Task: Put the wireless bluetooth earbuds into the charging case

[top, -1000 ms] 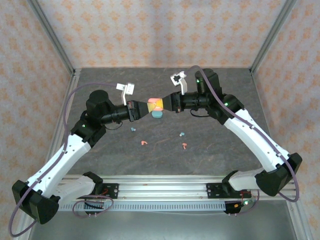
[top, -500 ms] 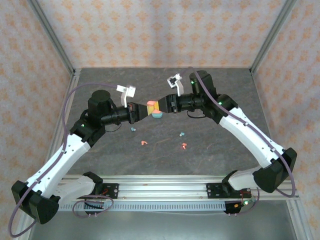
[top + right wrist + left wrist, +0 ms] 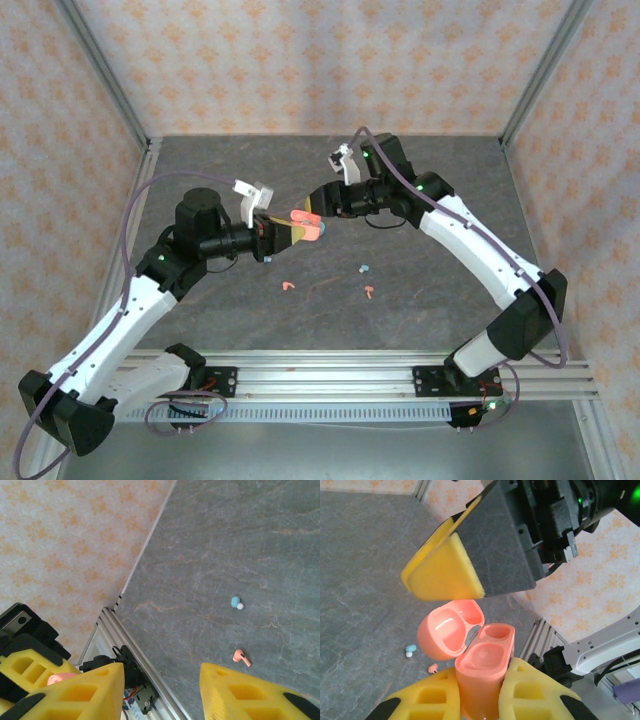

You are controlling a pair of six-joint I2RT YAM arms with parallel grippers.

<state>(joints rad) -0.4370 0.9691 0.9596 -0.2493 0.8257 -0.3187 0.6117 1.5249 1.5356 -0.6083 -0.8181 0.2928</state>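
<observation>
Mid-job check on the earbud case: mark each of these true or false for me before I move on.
1. The left gripper is clamped on the pink charging case. True.
2. The case lid is closed. False: it is hinged open.
3. An earbud is seated in the case. False: both wells look empty in the left wrist view.
4. The right gripper is open and holds nothing. True.
5. The right gripper carries a teal earbud. False: a teal earbud and a pink earbud lie loose on the table.
</observation>
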